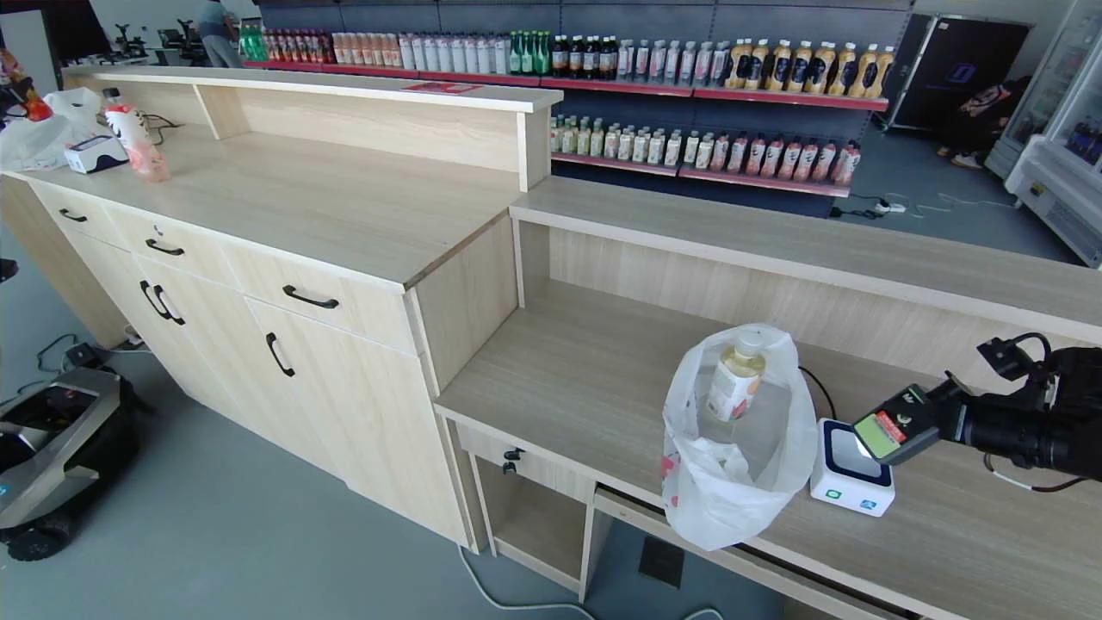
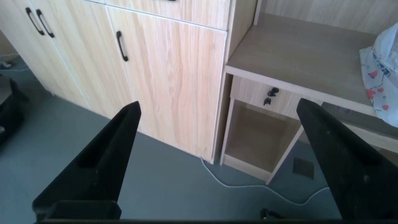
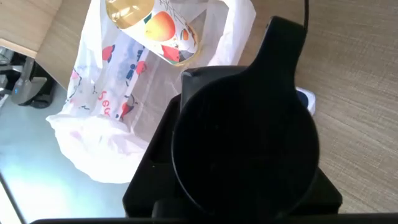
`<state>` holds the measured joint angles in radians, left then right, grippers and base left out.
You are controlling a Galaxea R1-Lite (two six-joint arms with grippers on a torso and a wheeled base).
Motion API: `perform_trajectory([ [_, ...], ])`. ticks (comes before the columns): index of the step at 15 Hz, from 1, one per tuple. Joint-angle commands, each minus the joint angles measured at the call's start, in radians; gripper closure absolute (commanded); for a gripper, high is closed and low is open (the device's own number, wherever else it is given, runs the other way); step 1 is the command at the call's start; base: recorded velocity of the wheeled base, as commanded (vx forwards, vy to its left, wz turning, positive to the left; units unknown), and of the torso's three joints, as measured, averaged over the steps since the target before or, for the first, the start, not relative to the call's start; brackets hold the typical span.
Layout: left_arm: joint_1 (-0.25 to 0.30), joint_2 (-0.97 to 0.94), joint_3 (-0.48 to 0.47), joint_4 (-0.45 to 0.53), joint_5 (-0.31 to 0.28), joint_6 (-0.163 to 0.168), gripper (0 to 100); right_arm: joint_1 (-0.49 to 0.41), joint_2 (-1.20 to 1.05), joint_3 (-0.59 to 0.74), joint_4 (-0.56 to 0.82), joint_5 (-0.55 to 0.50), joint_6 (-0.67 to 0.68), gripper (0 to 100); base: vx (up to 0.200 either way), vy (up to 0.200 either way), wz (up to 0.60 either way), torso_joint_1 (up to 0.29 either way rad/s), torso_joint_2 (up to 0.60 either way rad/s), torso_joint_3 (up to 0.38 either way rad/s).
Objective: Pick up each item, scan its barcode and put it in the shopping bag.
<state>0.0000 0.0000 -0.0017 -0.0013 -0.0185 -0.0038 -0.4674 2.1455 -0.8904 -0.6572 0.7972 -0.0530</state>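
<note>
A white plastic shopping bag [image 1: 732, 465] stands open on the low counter [image 1: 585, 379] with a pale drink bottle [image 1: 736, 376] upright inside it. To the right of the bag sits a white barcode scanner [image 1: 852, 474]. My right gripper [image 1: 931, 415] is shut on a dark item with a green label [image 1: 891, 429], held just above the scanner's window. In the right wrist view the dark item [image 3: 242, 130] hides most of the scanner [image 3: 306, 99], beside the bag [image 3: 106, 124] and bottle [image 3: 155, 25]. My left gripper [image 2: 217, 107] is open, hanging over the floor in front of the cabinet doors.
A higher counter [image 1: 327, 207] runs to the left, carrying a pink-labelled bottle [image 1: 138, 142], a small device [image 1: 95, 153] and a white bag [image 1: 34, 138]. A raised ledge [image 1: 775, 241] backs the low counter. Store shelves of bottles [image 1: 689, 103] stand behind.
</note>
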Motion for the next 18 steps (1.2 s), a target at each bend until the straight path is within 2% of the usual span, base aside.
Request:
perform_trajectory([
  [1, 0.000, 0.000, 0.000, 0.000, 0.000, -0.001, 0, 0.016, 0.036, -0.022, 0.001, 0.000, 0.002, 100, 0.000, 0.000, 0.00, 0.000, 0.00, 0.000],
  [7, 0.000, 0.000, 0.000, 0.000, 0.000, -0.001, 0, 0.059, 0.082, -0.088, 0.001, -0.004, 0.033, 100, 0.000, 0.000, 0.00, 0.000, 0.00, 0.000],
  [18, 0.000, 0.000, 0.000, 0.000, 0.000, -0.001, 0, 0.087, 0.135, -0.117, -0.001, -0.044, 0.035, 100, 0.000, 0.000, 0.00, 0.000, 0.00, 0.000],
])
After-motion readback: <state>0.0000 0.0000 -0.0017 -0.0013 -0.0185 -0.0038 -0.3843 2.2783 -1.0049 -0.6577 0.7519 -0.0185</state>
